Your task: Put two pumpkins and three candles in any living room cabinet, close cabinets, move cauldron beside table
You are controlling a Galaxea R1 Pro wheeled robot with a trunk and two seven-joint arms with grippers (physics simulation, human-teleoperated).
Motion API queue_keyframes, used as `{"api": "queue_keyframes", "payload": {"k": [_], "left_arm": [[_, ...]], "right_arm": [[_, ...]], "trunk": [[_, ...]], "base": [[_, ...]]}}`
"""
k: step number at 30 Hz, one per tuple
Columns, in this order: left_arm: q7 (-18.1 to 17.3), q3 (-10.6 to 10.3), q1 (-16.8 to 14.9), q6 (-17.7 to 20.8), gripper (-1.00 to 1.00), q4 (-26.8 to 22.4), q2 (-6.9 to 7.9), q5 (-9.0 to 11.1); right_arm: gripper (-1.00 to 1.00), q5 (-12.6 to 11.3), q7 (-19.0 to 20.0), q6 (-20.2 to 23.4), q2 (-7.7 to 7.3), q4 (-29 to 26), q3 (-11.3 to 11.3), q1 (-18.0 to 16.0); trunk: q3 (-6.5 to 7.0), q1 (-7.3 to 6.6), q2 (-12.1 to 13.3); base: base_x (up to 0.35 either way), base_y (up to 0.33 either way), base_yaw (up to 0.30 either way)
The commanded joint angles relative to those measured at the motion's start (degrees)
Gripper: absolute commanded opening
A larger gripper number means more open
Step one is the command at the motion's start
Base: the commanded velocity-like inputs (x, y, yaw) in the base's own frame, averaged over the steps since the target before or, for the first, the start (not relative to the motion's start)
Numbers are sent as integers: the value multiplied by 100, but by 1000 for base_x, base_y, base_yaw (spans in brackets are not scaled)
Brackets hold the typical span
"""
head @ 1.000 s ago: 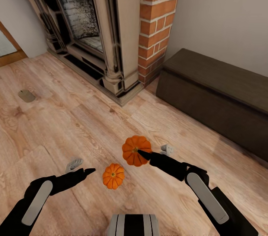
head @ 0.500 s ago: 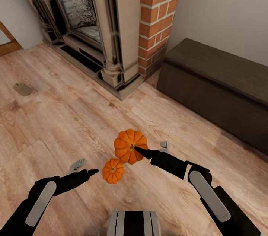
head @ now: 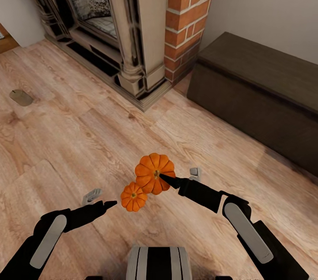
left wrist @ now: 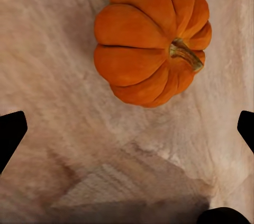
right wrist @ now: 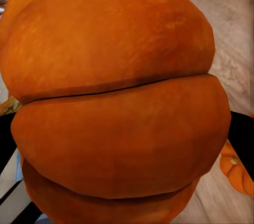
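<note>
Change since before: view shifted; smaller ribbed orange pumpkin (head: 133, 197) now sits just beside the carried one.
Right claw (head: 164, 178): grips the larger ribbed orange pumpkin (head: 154, 173), above the wooden floor (head: 66, 147).
Left claw (head: 102, 199): open, empty; smaller pumpkin at its 3 o'clock.
Cabinet: long dark-brown wooden cabinet (head: 260, 94) at 2 o'clock, closed.
Risk: round pumpkin may slip; no open drawer to receive it.
</note>
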Motion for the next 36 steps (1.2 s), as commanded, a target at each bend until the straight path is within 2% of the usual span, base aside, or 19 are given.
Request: {"api": "queue_keyframes", "payload": {"k": [1,10,20,22,24,27,36], "left_arm": [[-27,-2,-2,16,100,-2,3,-12],[-48,14,-2,16,100,-2,11,-3],[-90,48,-2,25,100,-2,41,98],[-228,55,-2,25,100,-2,44,101],[-523,58,-2,25,100,-2,52,65],[-716,66,-2,25,100,-2,55,35],[-778,84,-2,25,100,-2,72,48]], "right_arm": [[-100,-39,-8,22,0,-3,3,-4],[-100,-14,-13,14,23,-2,3,-4],[-100,-5,-22,-5,13,6,3,-4],[-100,-5,-22,-8,3,6,3,-4],[-100,-5,-22,-8,-1,6,3,-4],[-100,-5,-22,-12,-4,7,3,-4],[-100,-3,-22,-13,22,11,3,-4]], "trunk": [[-26,1,-3],[-225,24,-15],[-447,50,-28],[-491,55,-31],[-535,61,-34],[-602,68,-38],[-602,68,-38]], "base": [[0,0,0],[0,0,0],[0,0,0],[0,0,0],[0,0,0],[0,0,0],[32,0,0]]}}
